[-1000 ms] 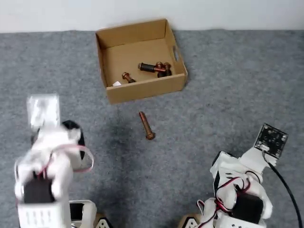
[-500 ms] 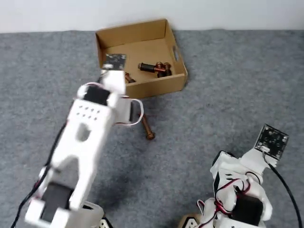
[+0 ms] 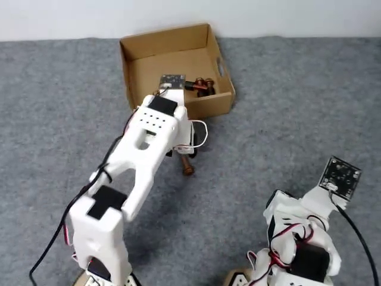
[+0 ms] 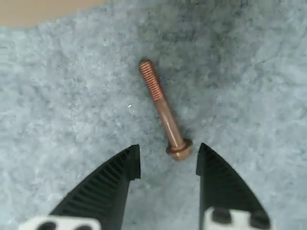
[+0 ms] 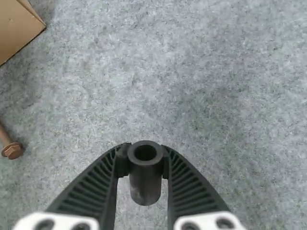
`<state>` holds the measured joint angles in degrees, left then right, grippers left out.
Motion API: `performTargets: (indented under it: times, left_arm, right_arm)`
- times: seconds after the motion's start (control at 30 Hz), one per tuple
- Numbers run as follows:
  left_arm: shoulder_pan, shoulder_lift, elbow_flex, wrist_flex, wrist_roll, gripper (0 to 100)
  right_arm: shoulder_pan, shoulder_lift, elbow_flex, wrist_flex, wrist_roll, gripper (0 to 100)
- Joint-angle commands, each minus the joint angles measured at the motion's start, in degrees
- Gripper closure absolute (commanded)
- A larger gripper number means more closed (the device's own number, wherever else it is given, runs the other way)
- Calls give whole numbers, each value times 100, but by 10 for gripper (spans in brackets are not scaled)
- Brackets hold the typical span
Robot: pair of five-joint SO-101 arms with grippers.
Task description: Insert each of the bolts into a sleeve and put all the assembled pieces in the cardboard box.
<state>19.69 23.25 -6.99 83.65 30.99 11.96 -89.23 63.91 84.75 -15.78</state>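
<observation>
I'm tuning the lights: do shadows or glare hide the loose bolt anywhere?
Left wrist view: the bolt lies evenly lit, no glare. High view: the left arm's soft shadow darkens the carpet beside it. Right wrist view: its head is lit too.

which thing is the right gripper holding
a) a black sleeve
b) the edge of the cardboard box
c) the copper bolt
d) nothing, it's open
a: in the right wrist view the right gripper is shut on a black sleeve, while the copper bolt lies loose on the grey mat in front of the open left gripper.
</observation>
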Motion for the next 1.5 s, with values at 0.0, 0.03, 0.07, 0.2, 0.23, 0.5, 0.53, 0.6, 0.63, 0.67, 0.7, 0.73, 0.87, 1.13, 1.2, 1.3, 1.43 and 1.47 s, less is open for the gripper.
performTargets:
  times: [0.0, 0.03, 0.07, 0.2, 0.23, 0.5, 0.53, 0.6, 0.63, 0.67, 0.7, 0.73, 0.87, 1.13, 1.2, 1.3, 1.43, 1.47]
  left_arm:
    - [9, 334, -418, -114, 70, 801]
    - [9, 466, -453, -114, 70, 801]
    - [9, 589, -497, -114, 70, 801]
    - [18, 1011, -681, -114, 264, 801]
    - [18, 1099, -734, -114, 334, 802]
    - [53, 1582, -840, -62, 510, 993]
    - [79, 1591, -840, 26, 519, 986]
    - [123, 1538, -866, 264, 721, 996]
    - [167, 1468, -866, 352, 862, 996]
    - [202, 1380, -866, 448, 1020, 996]
    - [229, 1275, -866, 545, 1178, 996]
    - [281, 1160, -866, 615, 1363, 996]
    - [387, 633, -866, 958, 2374, 996]
    - [290, -202, -857, 1424, 4809, 995]
    - [149, -343, -857, 1442, 5319, 995]
    - [-176, -571, -857, 1468, 5512, 995]
    - [-870, -879, -813, 1565, 5530, 994]
    - [-1081, -949, -813, 1609, 5530, 994]
  right_arm:
    - [13, 13, -53, -75, -44, 991]
    - [13, 13, -53, -75, -44, 991]
    - [13, 13, -53, -75, -44, 991]
    - [13, 13, -53, -75, -44, 991]
    - [13, 13, -53, -75, -44, 991]
    - [13, 13, -53, -75, -44, 991]
    - [13, 13, -53, -75, -44, 991]
    - [13, 13, -53, -75, -44, 991]
    - [13, 13, -53, -75, -44, 991]
    - [13, 13, -53, -75, -44, 991]
    - [13, 13, -53, -75, -44, 991]
    - [13, 13, -53, -75, -44, 991]
    - [13, 4, -53, -75, -44, 991]
    - [13, -673, 79, -145, -26, 991]
    - [13, -857, 123, -154, -26, 991]
    - [13, -954, 132, -163, -26, 991]
    - [13, -954, 132, -163, -26, 991]
    - [13, -954, 132, -163, -26, 991]
